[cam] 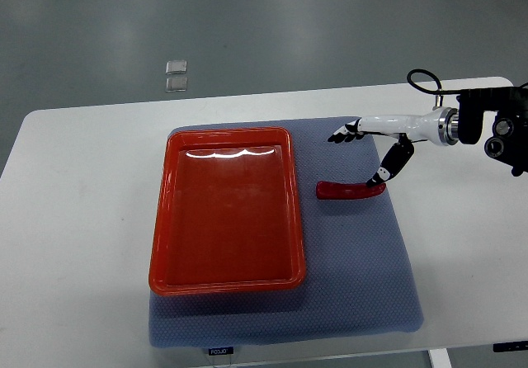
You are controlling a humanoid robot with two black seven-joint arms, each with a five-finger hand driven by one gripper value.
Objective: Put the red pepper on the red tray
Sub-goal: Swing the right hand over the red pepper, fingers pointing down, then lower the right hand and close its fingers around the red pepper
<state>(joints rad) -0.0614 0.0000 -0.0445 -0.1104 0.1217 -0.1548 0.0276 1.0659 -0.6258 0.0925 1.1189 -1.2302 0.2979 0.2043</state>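
Note:
A long thin red pepper (346, 191) lies on the blue-grey mat (355, 252), just right of the red tray (165, 244). The tray sits on the mat's left half and holds nothing. My right hand (367, 149) reaches in from the right edge, above the pepper's right end. Its fingers are spread: some point left, and one black fingertip (378, 178) points down and touches or nearly touches the pepper's right tip. The hand holds nothing. The left arm does not show.
The mat lies on a white table (74, 219). Two small clear squares (176, 74) lie on the grey floor beyond the table's far edge. A black cable (422, 79) loops above the right forearm.

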